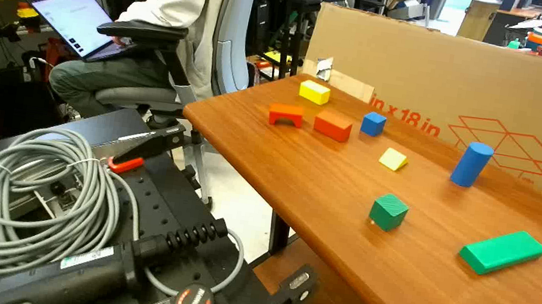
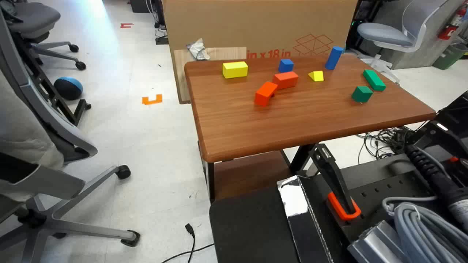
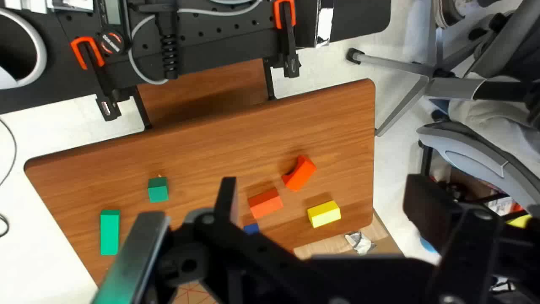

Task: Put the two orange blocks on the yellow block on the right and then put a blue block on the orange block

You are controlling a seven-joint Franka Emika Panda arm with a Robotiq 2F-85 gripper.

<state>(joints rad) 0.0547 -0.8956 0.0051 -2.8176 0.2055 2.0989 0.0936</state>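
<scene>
The lighter orange block, with an arched cutout, lies on the table in both exterior views [image 1: 287, 112] [image 2: 265, 93] and in the wrist view [image 3: 300, 174]. The redder, solid orange block [image 1: 332, 126] [image 2: 285, 80] [image 3: 265, 203] lies close beside it. The yellow block [image 1: 314, 92] [image 2: 235, 69] [image 3: 324, 214] lies near the table's far corner. The blue cube [image 1: 373, 124] [image 2: 286, 65] stands behind the redder block; in the wrist view the blue cube [image 3: 251, 228] is partly hidden by a finger. My gripper [image 3: 327, 198] is open and empty, high above the table, and out of both exterior views.
The table [image 1: 261, 145] also bears a pale-yellow wedge [image 1: 393, 159], an upright blue cylinder [image 1: 471, 164], a green cube [image 1: 389, 212] and a long green block [image 1: 503, 252]. A cardboard sheet [image 1: 421, 67] stands behind the table. A person sits in a chair [image 1: 236, 25] nearby.
</scene>
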